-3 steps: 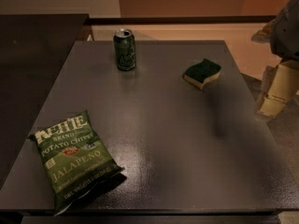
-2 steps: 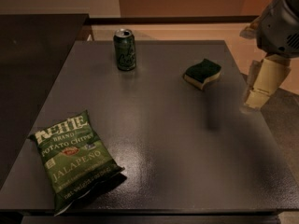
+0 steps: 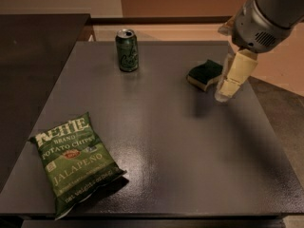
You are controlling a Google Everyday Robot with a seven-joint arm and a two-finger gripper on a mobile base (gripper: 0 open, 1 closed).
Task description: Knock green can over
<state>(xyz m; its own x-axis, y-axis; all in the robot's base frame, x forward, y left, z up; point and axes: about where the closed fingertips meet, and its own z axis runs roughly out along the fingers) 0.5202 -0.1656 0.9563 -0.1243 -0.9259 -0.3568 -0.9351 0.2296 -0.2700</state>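
Note:
The green can (image 3: 127,50) stands upright near the far left of the dark table (image 3: 171,141), with pale script on its side and a silver top. My gripper (image 3: 227,93) hangs from the arm at the upper right, above the table's right side. It is well to the right of the can and apart from it, just right of the sponge.
A green-and-yellow sponge (image 3: 204,74) lies on the table next to the gripper. A green jalapeño chip bag (image 3: 73,161) lies at the near left corner. A dark counter (image 3: 33,56) borders the table on the left.
The arm has swung in from the right edge, and the gripper has moved left over the table toward the sponge. The can, sponge and bag have not moved.

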